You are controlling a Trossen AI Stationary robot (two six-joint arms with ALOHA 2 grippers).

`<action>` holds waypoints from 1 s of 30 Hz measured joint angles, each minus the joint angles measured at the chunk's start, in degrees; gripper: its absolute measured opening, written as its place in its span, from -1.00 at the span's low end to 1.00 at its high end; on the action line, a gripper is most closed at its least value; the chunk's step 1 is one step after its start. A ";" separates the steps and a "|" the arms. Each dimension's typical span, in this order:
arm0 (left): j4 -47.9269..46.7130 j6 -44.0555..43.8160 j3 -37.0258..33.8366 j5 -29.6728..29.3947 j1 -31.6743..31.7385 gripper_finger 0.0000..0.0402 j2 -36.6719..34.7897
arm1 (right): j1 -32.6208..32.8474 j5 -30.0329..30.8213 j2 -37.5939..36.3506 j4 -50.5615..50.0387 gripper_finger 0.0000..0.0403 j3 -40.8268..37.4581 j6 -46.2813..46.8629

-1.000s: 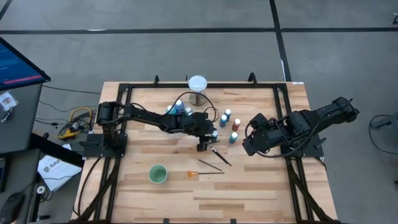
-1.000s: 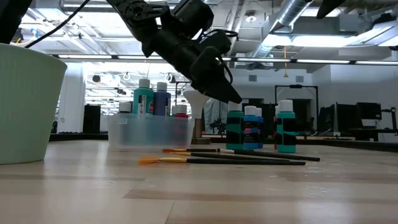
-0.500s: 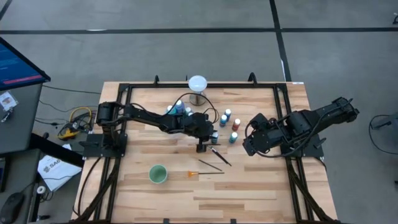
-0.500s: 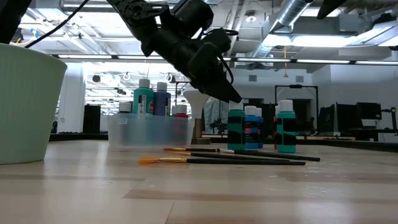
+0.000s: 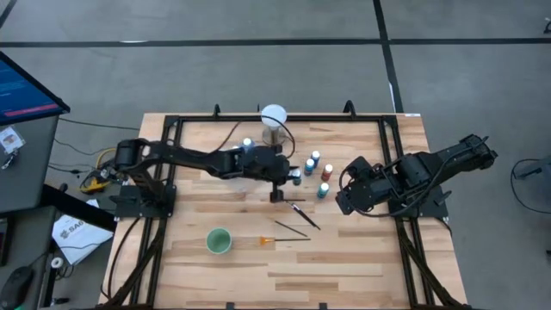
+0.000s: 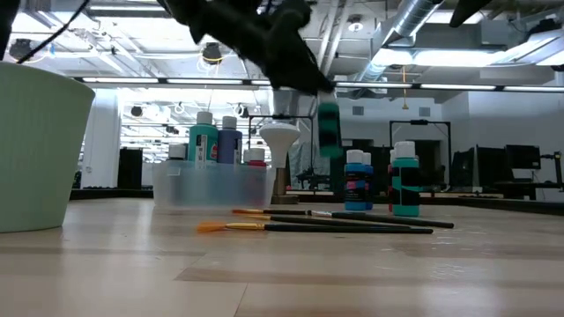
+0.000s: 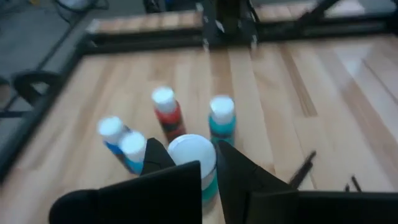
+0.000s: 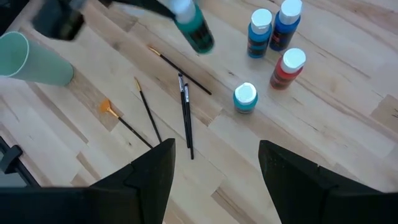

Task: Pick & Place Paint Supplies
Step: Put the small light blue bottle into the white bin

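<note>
Nearest on the wooden desk (image 6: pixel 291 273) lie the thin dark-handled brushes (image 6: pixel 352 226). Above them, the left hand (image 6: pixel 304 79) is clamped on a white-capped teal paint bottle (image 6: pixel 329 130), lifted clear. Beyond stand more small white-capped bottles (image 6: pixel 381 180). The right hand (image 8: pixel 214 168) hovers aside, fingers apart.

We see a bench (image 5: pixel 344 258) of pale wood planks, smooth with a soft sheen, framed in matt black metal (image 5: pixel 258 120). The bottles (image 8: pixel 245 98) look like glossy plastic with smooth white caps; the teal one (image 6: pixel 329 129) in the left end effector (image 7: pixel 208 171) looks alike. The tub (image 6: pixel 211 186) is clear plastic, the cup (image 8: pixel 34 59) matt green, and the brushes (image 8: pixel 186 115) have thin dark glossy handles
</note>
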 joint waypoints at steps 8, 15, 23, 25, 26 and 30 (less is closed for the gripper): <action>-7.15 -3.26 0.00 -6.43 -0.42 -1.00 -10.09 | 0.00 1.29 0.00 0.06 0.12 0.00 0.47; -18.67 -7.17 0.02 -13.65 -2.77 -1.00 -19.62 | -0.20 1.53 0.00 0.13 0.12 0.00 0.47; -18.44 -17.96 -12.80 -27.21 -7.88 -1.00 -32.74 | -0.20 1.80 0.00 0.15 0.12 0.00 0.47; -13.23 -19.58 -18.01 -30.82 -9.30 -1.00 -35.46 | -0.17 2.56 0.00 0.17 0.12 0.00 0.47; -10.40 -20.42 -20.37 -32.45 -10.06 -1.00 -36.32 | -0.17 2.82 0.00 0.19 0.12 0.00 0.47; -1.17 -22.38 -27.42 -37.42 -12.47 -1.00 -36.98 | -0.63 3.03 0.00 0.30 0.12 0.00 0.47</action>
